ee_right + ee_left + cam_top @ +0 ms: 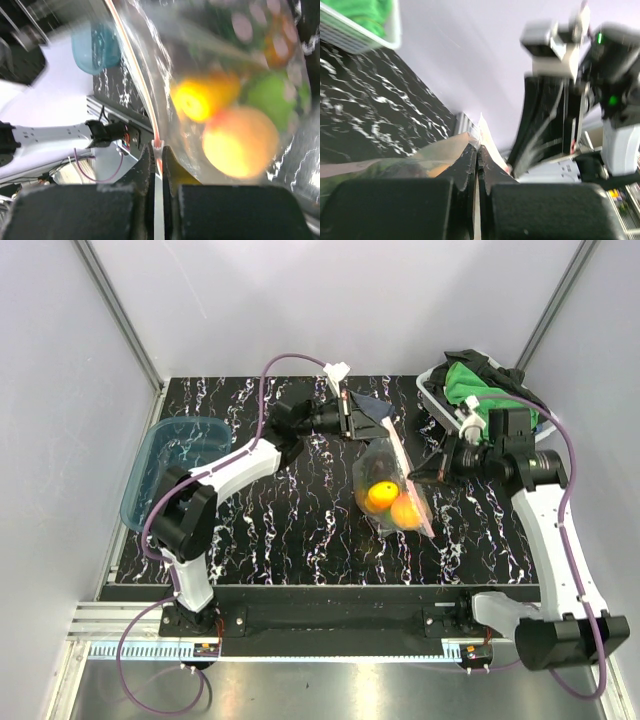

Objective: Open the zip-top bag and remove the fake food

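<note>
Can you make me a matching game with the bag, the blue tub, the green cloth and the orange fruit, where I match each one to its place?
Things:
1. bag
2. blue tub
3. green cloth
4. orange fruit

Places:
A. in the white basket at the far right corner
B. inside the bag
C. pinched between the left gripper and the right gripper
D. at the left edge of the table

Pairs: 1-C, 2-D, 3-A, 4-B.

black marbled table (pixel 280 530): blue tub (pixel 140 490) left, basket (pixel 445 410) far right
</note>
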### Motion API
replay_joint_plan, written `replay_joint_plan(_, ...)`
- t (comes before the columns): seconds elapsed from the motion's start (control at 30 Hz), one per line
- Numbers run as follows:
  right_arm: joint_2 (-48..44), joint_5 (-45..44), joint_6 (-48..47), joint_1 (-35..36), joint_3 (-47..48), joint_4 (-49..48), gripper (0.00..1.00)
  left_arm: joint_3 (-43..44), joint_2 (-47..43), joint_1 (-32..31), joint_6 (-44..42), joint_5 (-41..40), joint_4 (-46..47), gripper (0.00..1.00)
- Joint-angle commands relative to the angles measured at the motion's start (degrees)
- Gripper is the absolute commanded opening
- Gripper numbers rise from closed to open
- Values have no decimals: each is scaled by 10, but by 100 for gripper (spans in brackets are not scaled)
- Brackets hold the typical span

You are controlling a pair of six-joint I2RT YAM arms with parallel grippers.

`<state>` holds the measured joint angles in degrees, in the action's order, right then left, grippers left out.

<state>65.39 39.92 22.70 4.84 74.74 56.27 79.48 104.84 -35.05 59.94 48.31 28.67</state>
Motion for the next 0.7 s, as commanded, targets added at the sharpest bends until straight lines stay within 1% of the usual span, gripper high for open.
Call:
replay_joint_plan(0.0, -64, -16, 18, 4, -45, 51, 0, 41, -15, 25, -21, -37, 0, 0)
replay_joint_plan(0.23, -166, -18, 43, 4, -112, 103, 0, 53, 8, 34, -15, -38, 8, 0)
replay_joint_plan(0.37, -198, -18, 28, 4, -121, 157, 0, 57, 16, 32, 5, -35, 29, 0)
replay_joint_plan(0.5, -215, -17, 7, 4, -122, 195, 1, 52, 8, 32, -2, -31, 17, 0)
replay_joint_plan(0.57, -219, -11, 2, 4, -123, 202, 6, 43, 1, 31, -2, -25, 16, 0)
replay_joint_plan(0.6, -217, -10, 2, 3, -121, 200, 17, 39, -2, 30, -2, -23, 17, 0)
replay_joint_plan(0.67, -205, -5, 5, 3, -113, 193, 30, 26, -11, 24, -6, -16, 16, 0)
